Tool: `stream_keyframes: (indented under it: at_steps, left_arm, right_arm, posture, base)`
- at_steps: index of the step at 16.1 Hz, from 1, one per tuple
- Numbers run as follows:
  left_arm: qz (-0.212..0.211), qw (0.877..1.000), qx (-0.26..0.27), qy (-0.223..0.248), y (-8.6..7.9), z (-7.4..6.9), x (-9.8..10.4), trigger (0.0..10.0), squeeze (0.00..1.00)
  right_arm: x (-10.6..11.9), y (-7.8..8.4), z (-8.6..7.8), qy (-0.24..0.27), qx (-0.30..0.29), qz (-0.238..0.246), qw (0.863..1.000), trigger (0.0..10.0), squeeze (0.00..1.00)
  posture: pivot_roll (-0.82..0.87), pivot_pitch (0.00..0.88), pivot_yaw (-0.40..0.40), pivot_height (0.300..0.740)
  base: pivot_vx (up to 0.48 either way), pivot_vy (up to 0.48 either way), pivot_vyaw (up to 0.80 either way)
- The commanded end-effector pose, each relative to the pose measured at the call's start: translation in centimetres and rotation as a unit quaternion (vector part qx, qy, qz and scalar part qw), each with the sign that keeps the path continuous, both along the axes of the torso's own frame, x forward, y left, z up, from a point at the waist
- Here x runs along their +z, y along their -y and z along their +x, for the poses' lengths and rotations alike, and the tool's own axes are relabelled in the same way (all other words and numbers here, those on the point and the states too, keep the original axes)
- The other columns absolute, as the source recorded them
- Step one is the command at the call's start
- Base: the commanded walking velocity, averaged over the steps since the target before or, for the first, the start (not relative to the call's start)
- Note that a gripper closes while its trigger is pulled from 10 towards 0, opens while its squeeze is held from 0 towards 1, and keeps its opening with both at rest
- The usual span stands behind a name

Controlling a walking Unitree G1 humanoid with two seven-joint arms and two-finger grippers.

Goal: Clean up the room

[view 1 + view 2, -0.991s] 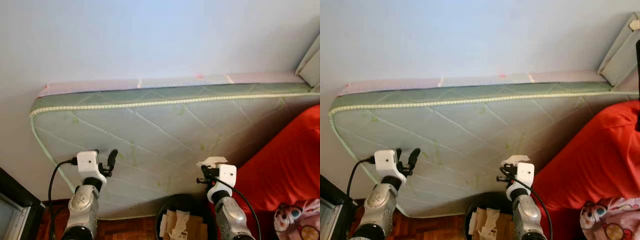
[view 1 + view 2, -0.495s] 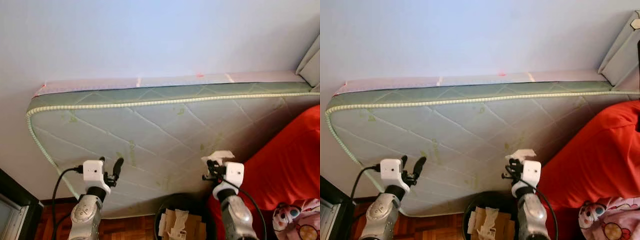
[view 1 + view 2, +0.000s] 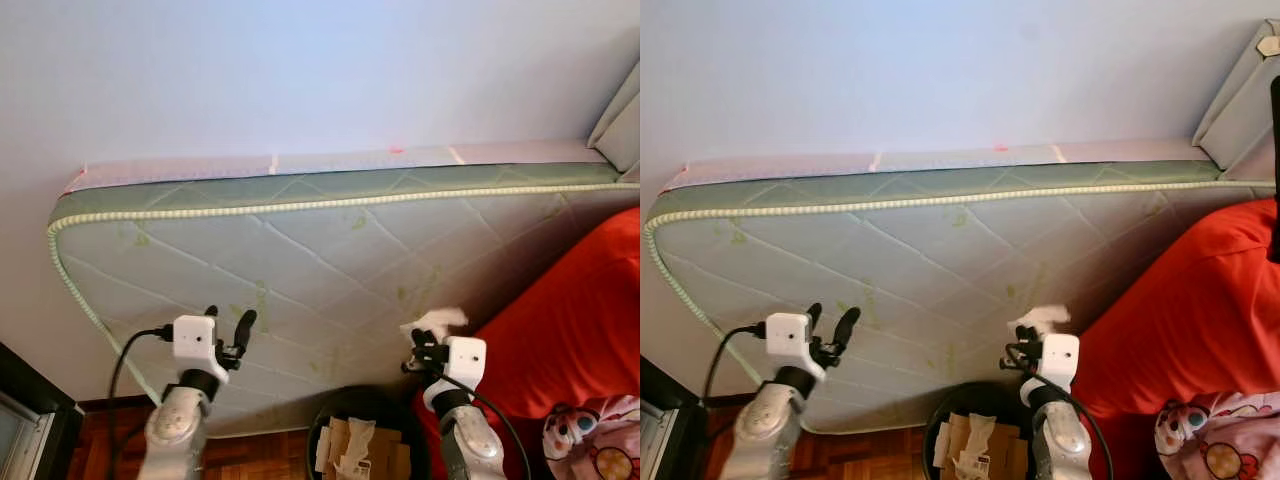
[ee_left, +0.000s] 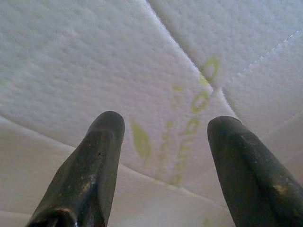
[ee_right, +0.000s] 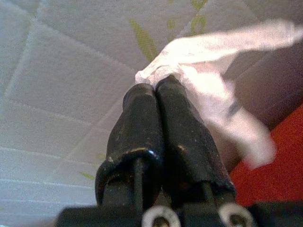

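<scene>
We hold a crumpled tissue pinched in the right gripper, raised before the mattress; the left gripper hangs spread, empty; next step, we judge: lower the tissue into the bin below and release.

Quilted matt cloth mattress; thin crumpled paper tissue; matt, scuffed black fingers; red cloth blanket; cardboard scraps.
</scene>
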State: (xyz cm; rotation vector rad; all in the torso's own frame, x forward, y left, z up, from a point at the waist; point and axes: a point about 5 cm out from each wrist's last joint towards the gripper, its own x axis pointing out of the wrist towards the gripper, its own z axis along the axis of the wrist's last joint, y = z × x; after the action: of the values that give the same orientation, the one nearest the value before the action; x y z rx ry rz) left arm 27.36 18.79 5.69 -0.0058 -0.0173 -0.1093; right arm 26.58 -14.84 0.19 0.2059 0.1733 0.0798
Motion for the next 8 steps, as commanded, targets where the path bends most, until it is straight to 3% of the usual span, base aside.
stream_keyframes:
  at_steps: [1,3,5,8]
  left_arm:
    - [0.020,1.000,0.010,0.013,-1.0,0.6,1.3,10.0,0.00]
    - [0.010,0.999,0.044,0.022,-2.1,1.5,2.4,10.0,0.00]
    - [-0.024,0.999,0.027,-0.008,-1.0,1.5,1.5,10.0,0.00]
    - [-0.033,0.999,0.020,-0.026,0.2,0.5,0.4,10.0,0.00]
  right_arm:
    - [0.4,0.3,0.1,0.008,-0.002,-0.005,1.000,10.0,0.00]
    - [0.6,0.6,0.0,0.018,-0.009,-0.006,1.000,10.0,0.00]
    - [0.8,0.2,-0.1,0.030,-0.002,0.001,1.000,10.0,0.00]
    - [0.8,0.2,-0.2,0.026,-0.003,0.001,1.000,10.0,0.00]
  posture:
    - [0.07,0.043,-0.076,0.709]
    - [0.07,0.065,-0.076,0.689]
    - [0.07,0.073,-0.076,0.689]
    - [0.07,0.074,-0.089,0.689]
  base:
    - [0.000,0.000,0.00]
    - [0.000,0.000,0.00]
    - [0.000,0.000,0.00]
    - [0.000,0.000,0.00]
